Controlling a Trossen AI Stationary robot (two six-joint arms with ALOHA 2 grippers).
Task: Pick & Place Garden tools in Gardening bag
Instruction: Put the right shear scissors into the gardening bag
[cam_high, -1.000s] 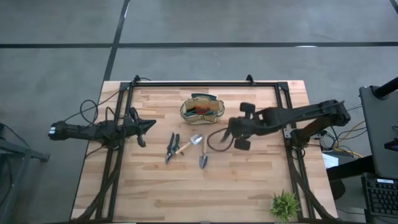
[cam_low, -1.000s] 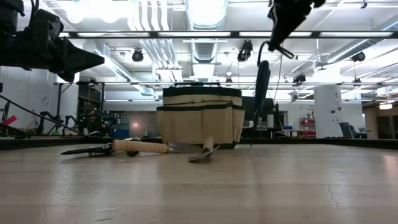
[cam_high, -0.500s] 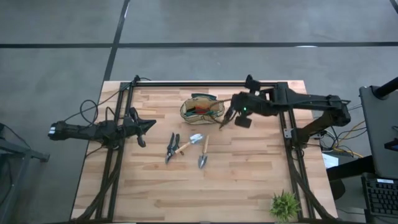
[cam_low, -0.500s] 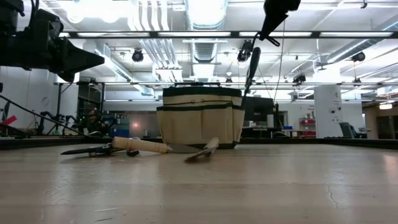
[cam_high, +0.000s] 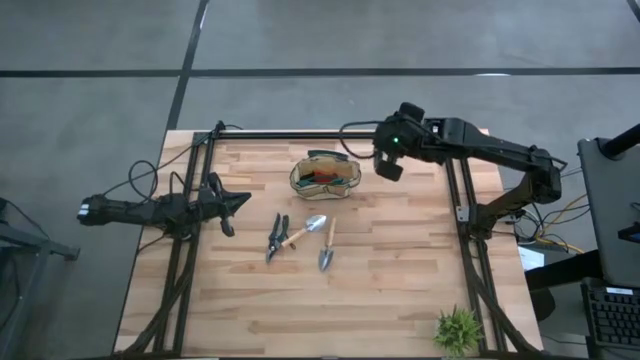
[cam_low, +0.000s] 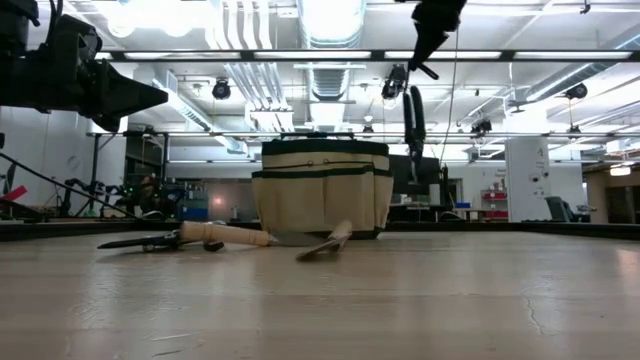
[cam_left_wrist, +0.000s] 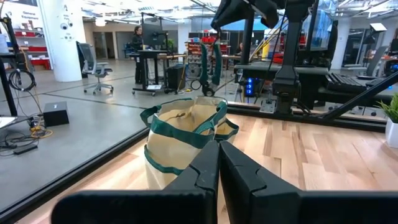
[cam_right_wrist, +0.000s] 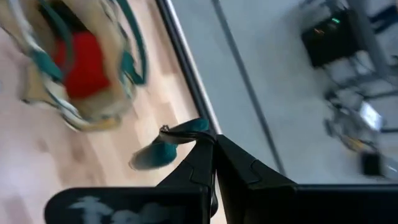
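Right gripper (cam_high: 372, 152) clamped on shears (cam_low: 414, 117), carried high just beside the bag (cam_high: 325, 177) at the table's back edge — transport step — next it must centre over the opening, then let go; left gripper (cam_high: 245, 200) closed, idle, table's left.

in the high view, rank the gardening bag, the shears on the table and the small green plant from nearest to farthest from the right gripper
From the right gripper:
1. gardening bag, just beside it, toward the table's middle.
2. pruning shears, lying on the table past the bag, on the left arm's side.
3. small green plant, at the table's near right corner.
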